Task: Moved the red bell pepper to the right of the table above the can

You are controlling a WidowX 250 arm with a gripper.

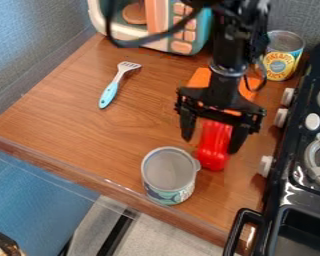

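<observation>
The black two-finger hand hangs over the right part of the brown wood-topped table, its fingers spread apart, one on either side of the glossy red plastic bell pepper. I see a slim gap along one side, so I take the hand as open, with no firm grip. The pepper appears to lie on the wood, its lower end just beside the open grey metal can with the patterned label; whether the two touch, I can't tell.

As for progress, the pepper is already on the table's right side, between that can and the black toy stove, and most of it shows higher up than the can's rim. That nearly suits the order (if this is the can meant, and not the yellow-labelled tin can at the back). Should this spot count, only lifting the hand clear is left; otherwise the pepper needs a grip and a small shift upward.
</observation>
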